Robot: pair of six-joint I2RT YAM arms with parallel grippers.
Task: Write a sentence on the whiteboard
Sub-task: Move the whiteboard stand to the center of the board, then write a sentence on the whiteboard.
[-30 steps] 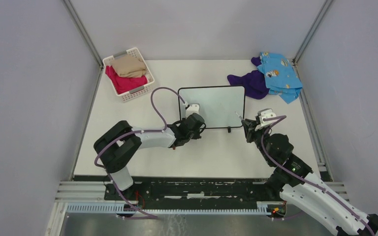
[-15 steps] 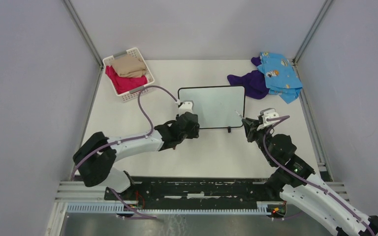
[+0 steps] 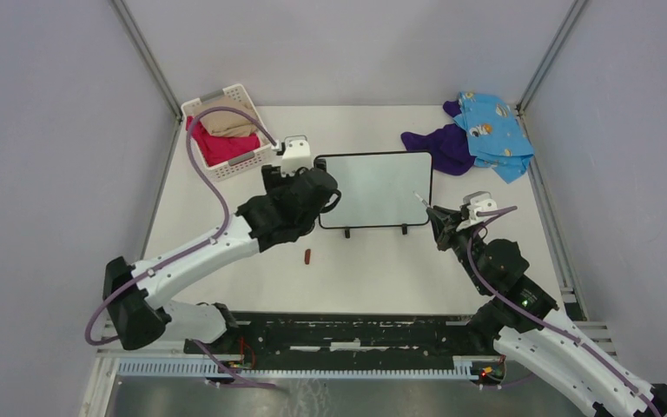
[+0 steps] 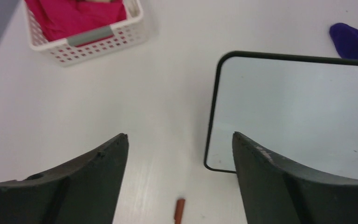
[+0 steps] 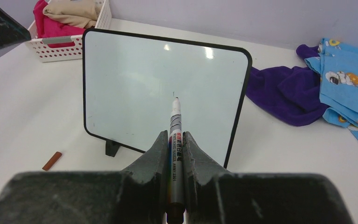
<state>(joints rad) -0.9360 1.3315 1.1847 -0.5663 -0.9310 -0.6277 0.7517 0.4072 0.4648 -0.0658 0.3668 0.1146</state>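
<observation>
The whiteboard (image 3: 382, 187) stands upright on its little black feet at the table's middle. Its face (image 5: 135, 88) is plain white with faint specks, and no sentence is in view. My right gripper (image 5: 173, 135) is shut on a grey marker (image 5: 175, 121), whose bare tip points at the board's face from a short way off. In the top view that gripper (image 3: 441, 228) sits just off the board's lower right corner. My left gripper (image 4: 178, 136) hangs open and empty above the table by the board's left edge (image 4: 213, 112), high over the surface (image 3: 306, 198).
A small red marker cap (image 3: 308, 255) lies on the table in front of the board's left foot. A white basket (image 3: 236, 168) with pink and tan cloth stands back left. Purple (image 3: 439, 146) and blue (image 3: 491, 130) cloths lie back right.
My left arm has risen and swung back-left from the board's lower left corner, and its jaws have opened wide. The red cap now lies uncovered. The right gripper keeps the marker, nearly still.
</observation>
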